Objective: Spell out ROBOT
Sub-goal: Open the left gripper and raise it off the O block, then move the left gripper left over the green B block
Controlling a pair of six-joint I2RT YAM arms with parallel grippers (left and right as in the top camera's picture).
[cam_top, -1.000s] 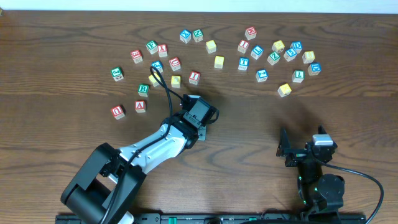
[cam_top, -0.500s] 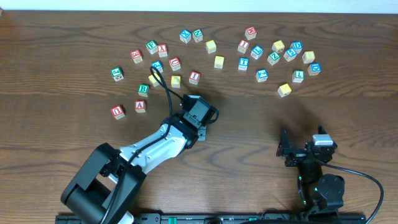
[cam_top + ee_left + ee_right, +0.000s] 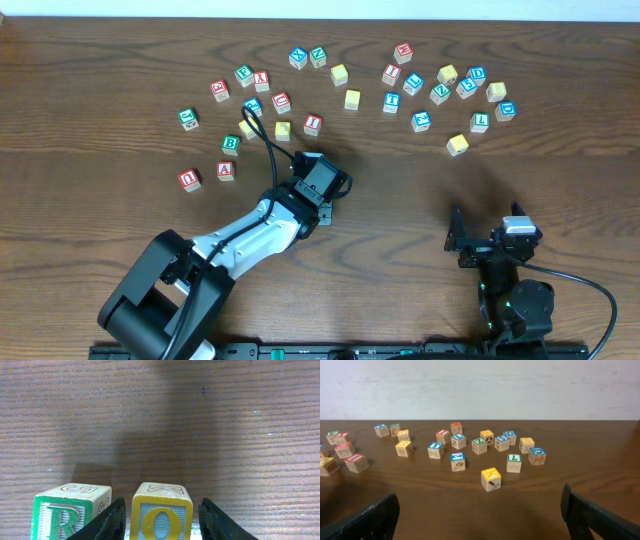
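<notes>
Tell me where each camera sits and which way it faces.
Overhead: above the table, looking straight down at scattered cubes; left arm and right arm show.
Left wrist: low over the table, looking steeply down, with R cube and O cube at the bottom edge; left gripper fingers flank the O.
Right wrist: low, facing the scattered cubes and back wall; right gripper fingers open at the corners.
Shared: overhead and right wrist both show the lone yellow cube.
</notes>
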